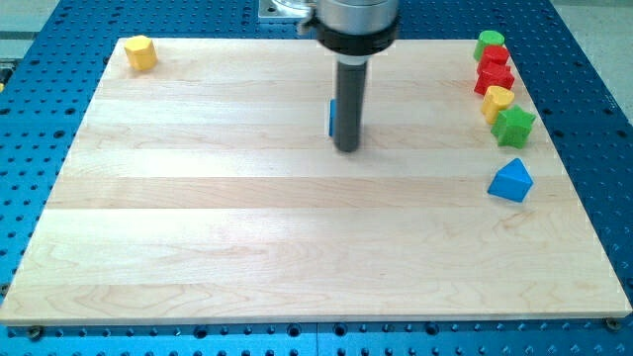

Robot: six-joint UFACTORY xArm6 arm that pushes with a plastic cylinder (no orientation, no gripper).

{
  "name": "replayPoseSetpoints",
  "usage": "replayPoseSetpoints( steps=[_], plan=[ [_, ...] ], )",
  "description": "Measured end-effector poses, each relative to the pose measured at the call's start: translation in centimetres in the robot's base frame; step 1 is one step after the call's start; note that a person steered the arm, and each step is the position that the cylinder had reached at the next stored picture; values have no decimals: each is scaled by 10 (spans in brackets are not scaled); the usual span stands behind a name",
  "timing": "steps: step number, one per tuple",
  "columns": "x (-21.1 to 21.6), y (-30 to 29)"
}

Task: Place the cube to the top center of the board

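Resting on the pale wooden board [198, 218], my tip [346, 148] sits a little above the board's middle, holding nothing, since the rod is bare. Just at the rod's left side, touching or nearly so and mostly hidden behind it, a blue cube [333, 118] shows only as a narrow strip. Far off at the view's top left lies a yellow block [141, 52]. Along the view's right edge cluster a green block [488, 44], two red blocks [494, 69], a yellow block [497, 101] and a green star-like block [514, 126], with a blue triangular block [510, 181] below them.
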State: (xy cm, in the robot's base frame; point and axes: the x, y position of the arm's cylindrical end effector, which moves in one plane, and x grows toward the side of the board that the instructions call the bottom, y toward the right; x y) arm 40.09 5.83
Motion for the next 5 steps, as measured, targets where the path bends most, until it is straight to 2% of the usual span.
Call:
replayPoseSetpoints(
  steps=[1,2,3,5],
  plan=[
    [-65,-16],
    [-112,-42],
    [-71,-48],
    [-110,-108]
  ],
)
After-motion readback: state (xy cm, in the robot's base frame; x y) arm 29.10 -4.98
